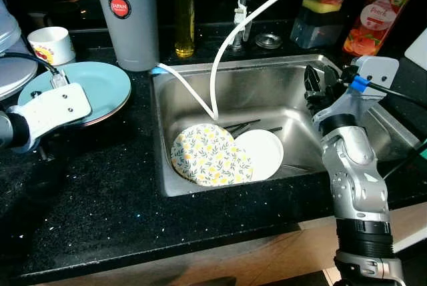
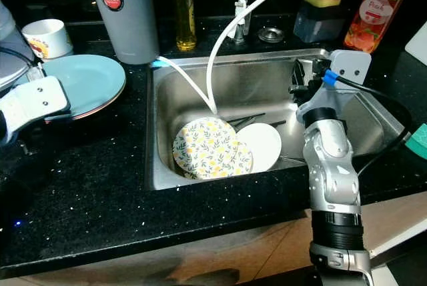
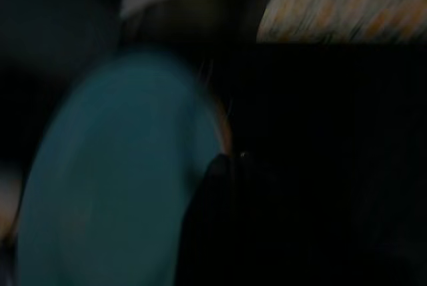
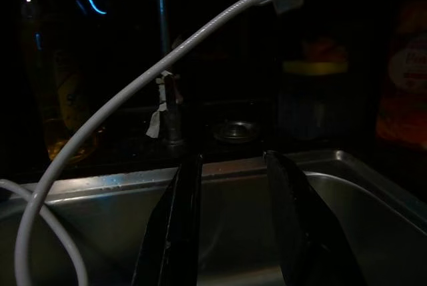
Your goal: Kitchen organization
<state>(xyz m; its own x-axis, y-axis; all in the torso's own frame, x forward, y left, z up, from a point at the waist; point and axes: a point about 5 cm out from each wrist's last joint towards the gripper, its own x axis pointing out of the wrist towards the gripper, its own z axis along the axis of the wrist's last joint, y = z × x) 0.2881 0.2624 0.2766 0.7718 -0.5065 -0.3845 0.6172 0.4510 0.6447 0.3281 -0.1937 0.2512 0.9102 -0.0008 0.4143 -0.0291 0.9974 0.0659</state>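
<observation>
— So, where do the dishes sit?

— Take the steel sink [image 1: 400, 141] as the landmark. On its floor lies a plate with a yellow floral pattern [image 1: 205, 154], overlapping a plain white plate [image 1: 263, 153] beside it. Dark utensils [image 1: 250, 126] lie just behind the two plates. A white hose [image 1: 227, 46] curves down from above the sink's back rim and bends back up near the floral plate to the sink's back left corner.

— And the grippers?

— The right gripper [image 4: 230, 233] hangs above the sink near its right wall, well apart from the plates. Its fingers [image 4: 177, 226] stand parted with nothing between them. The left gripper [image 3: 227, 186] is out over the black counter [image 1: 100, 186] to the left of the sink, at the edge of a teal plate [image 1: 100, 86]; the wrist picture is dark and blurred, so I cannot tell how its fingers stand.

— Anything behind the sink?

— A grey flask [image 1: 127, 16] at its back left corner, an oil bottle [image 1: 185, 23] next to it, and a red soap bottle [image 1: 373, 19] past the back right corner. A white cup [image 1: 52, 45] stands beyond the teal plate.
</observation>
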